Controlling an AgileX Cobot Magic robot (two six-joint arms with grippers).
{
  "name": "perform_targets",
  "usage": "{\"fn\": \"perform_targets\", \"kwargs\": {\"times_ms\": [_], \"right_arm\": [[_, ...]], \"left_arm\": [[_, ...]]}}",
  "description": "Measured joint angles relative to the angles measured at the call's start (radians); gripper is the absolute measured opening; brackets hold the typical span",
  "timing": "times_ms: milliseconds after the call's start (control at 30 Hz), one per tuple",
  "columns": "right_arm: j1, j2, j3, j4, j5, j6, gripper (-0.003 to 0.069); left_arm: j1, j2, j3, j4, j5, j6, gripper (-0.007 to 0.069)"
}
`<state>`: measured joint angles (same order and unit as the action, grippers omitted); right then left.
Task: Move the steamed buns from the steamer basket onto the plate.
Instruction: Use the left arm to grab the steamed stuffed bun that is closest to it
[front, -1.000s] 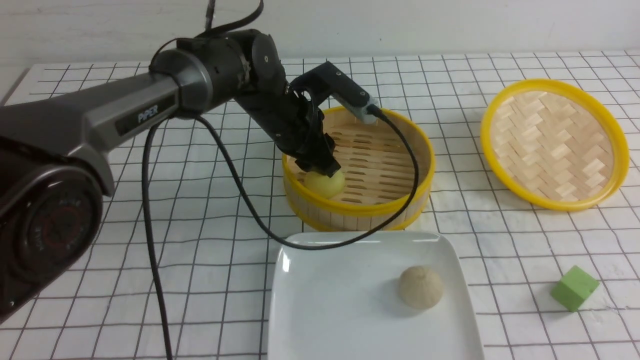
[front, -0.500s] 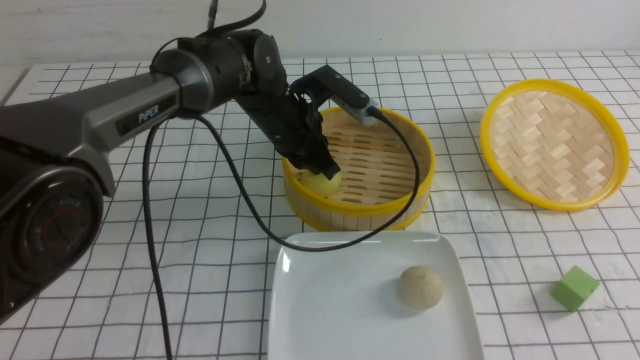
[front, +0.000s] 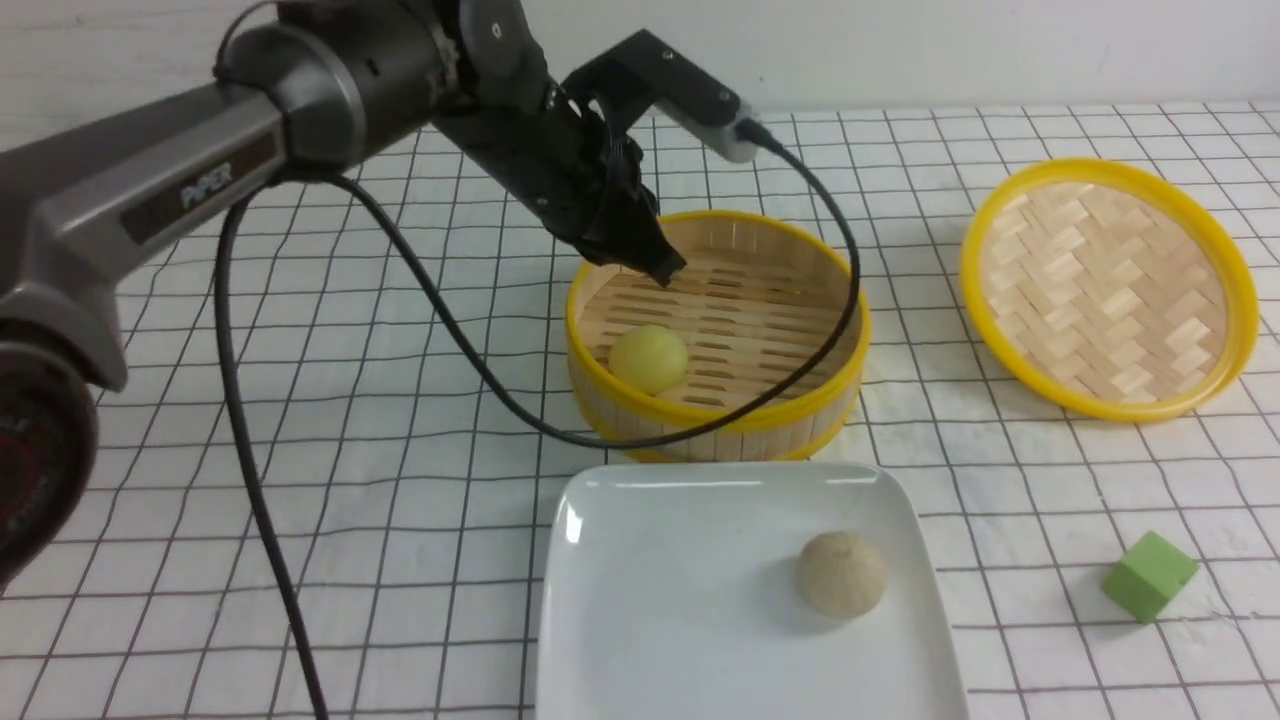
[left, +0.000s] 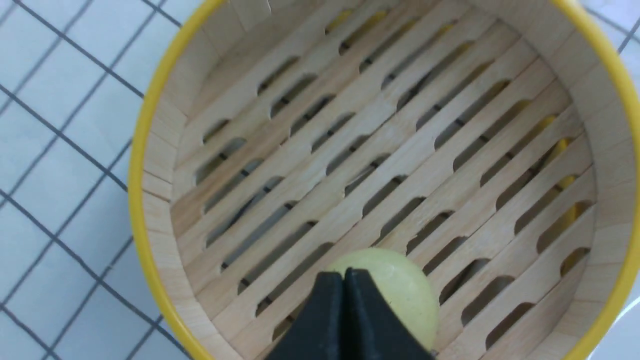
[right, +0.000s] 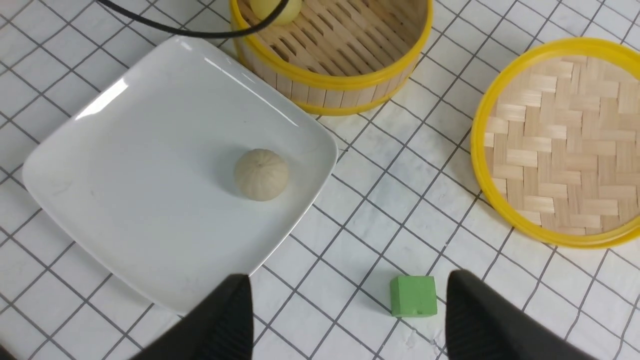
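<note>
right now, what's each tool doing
Left tool: shut, empty, raised above the yellow bun in the steamer basket.
Right tool: open, holding nothing.

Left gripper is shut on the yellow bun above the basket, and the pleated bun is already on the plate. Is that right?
Not quite. The left gripper is shut, but on nothing: the yellow bun lies on the floor of the steamer basket, below the closed jaws, as the front view shows. The pleated bun is on the plate, as you said.
</note>
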<state>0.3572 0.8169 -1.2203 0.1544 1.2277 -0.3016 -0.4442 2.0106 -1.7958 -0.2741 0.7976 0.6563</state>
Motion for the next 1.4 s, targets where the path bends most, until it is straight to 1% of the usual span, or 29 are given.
{"fn": "perform_targets", "kwargs": {"times_ms": [133, 233, 300, 333, 367, 467, 567, 667, 833, 900, 1033, 1400], "right_arm": [[0.0, 0.0, 0.0, 0.0, 0.0, 0.0, 0.0504], [0.0, 0.0, 0.0, 0.0, -0.002, 0.0, 0.0504], [0.0, 0.0, 0.0, 0.0, -0.006, 0.0, 0.0504], [0.0, 0.0, 0.0, -0.001, -0.01, 0.0, 0.0504], [0.0, 0.0, 0.0, -0.003, -0.013, -0.004, 0.0504], [0.0, 0.0, 0.0, -0.005, -0.021, -0.011, 0.0504], [0.0, 0.0, 0.0, -0.007, -0.025, -0.012, 0.0504], [0.0, 0.0, 0.0, -0.007, -0.027, -0.013, 0.0504], [0.0, -0.001, 0.0, -0.007, -0.03, -0.014, 0.0504], [0.0, -0.001, 0.0, -0.007, -0.032, -0.014, 0.0504], [0.0, -0.001, 0.0, -0.007, -0.033, -0.014, 0.0504], [0.0, -0.001, 0.0, -0.007, -0.033, -0.014, 0.0504]], "left_arm": [[0.0, -0.007, 0.0, -0.002, 0.011, 0.002, 0.0013], [0.0, -0.006, 0.0, -0.002, 0.041, 0.003, 0.0096], [0.0, -0.006, 0.0, -0.005, 0.054, 0.003, 0.0185], [0.0, -0.006, 0.0, -0.007, 0.062, 0.0, 0.0262], [0.0, -0.006, 0.0, -0.008, 0.063, -0.004, 0.0296], [0.0, -0.006, 0.0, -0.012, 0.064, -0.076, 0.0448], [0.0, -0.006, 0.0, -0.003, 0.078, -0.161, 0.0517], [0.0, -0.004, 0.0, 0.03, 0.098, -0.21, 0.0523], [0.0, 0.015, 0.0, 0.067, 0.108, -0.229, 0.0475], [0.0, 0.036, 0.0, 0.06, 0.108, -0.229, 0.0439], [0.0, 0.058, 0.0, 0.024, 0.117, -0.226, 0.0402], [0.0, 0.076, 0.0, -0.009, 0.133, -0.199, 0.0393]]}}
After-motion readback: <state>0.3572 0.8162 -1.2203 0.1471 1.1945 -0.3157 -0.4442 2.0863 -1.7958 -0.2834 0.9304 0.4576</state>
